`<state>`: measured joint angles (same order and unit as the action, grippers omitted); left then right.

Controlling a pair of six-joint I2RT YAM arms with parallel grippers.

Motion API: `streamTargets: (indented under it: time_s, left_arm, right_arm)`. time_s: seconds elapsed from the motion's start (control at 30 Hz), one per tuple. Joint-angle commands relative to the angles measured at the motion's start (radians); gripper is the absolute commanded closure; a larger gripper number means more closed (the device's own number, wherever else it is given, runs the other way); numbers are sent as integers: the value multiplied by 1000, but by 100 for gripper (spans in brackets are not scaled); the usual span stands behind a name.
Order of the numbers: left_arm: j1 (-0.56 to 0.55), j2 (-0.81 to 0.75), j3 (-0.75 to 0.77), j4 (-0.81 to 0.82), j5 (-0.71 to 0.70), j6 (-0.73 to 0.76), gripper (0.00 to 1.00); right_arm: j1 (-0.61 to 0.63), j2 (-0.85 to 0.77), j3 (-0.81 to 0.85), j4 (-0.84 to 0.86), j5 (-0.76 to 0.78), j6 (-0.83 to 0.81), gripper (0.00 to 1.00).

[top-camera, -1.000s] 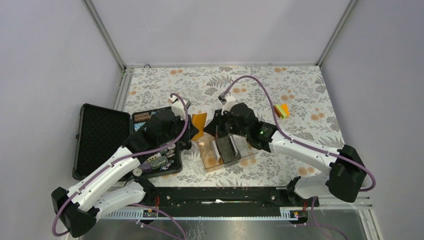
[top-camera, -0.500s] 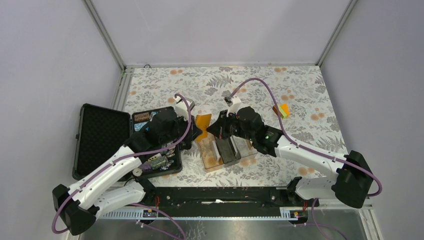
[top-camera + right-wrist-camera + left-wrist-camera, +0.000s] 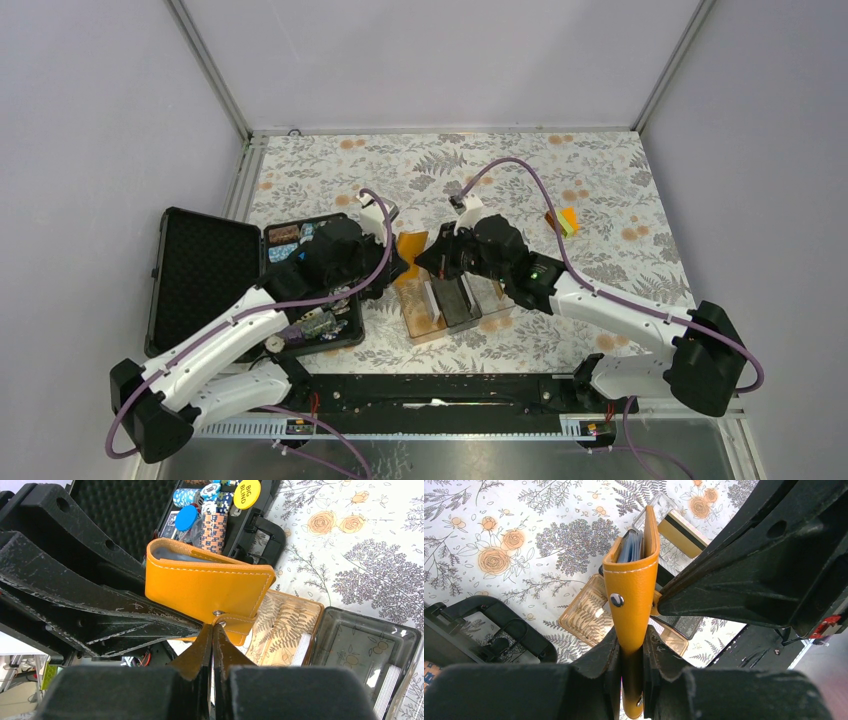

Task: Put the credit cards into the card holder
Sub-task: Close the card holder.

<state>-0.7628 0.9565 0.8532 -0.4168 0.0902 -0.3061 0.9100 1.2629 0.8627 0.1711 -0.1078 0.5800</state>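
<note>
Because both grippers have hold of the one card holder (image 3: 631, 580), the step in hand looks like fastening it, or passing it across, with credit cards (image 3: 630, 547) already tucked between its leaves. To do that well, one arm should act as the anchor and only the other should move. A pull from both sides could twist the leather or spill the cards.

Left of the clear tray (image 3: 360, 650) the black case (image 3: 200, 280) lies open. The left arm reaches in from that side, its wrist turned toward the tray's far left corner. The left gripper (image 3: 631, 650) is clamped on one end of the folded holder. The holder hangs edge-up well above the tray's left end, not resting in any compartment.

From the tray's right side the right arm stretches across well above it. The right gripper (image 3: 214, 630) has its fingers pinched tight on the strap tab (image 3: 235, 625) beside the snap (image 3: 616, 600). That tab is small, so the pinch should sit square before any press.

A striped card (image 3: 681, 530) lies in the tray, so more loading is probably still to come.
</note>
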Motion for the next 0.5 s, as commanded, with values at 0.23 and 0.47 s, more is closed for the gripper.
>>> streamTargets:
  time_s: [0.23,0.47]
  left_arm:
    - [-14,28,23,-49,-14,11,100]
    - [-15,41,25,-51,14,12,100]
  right_arm:
    - [6,-89,-6,211,53,-6,100]
    - [6,-82,-5,226,50,-4,100]
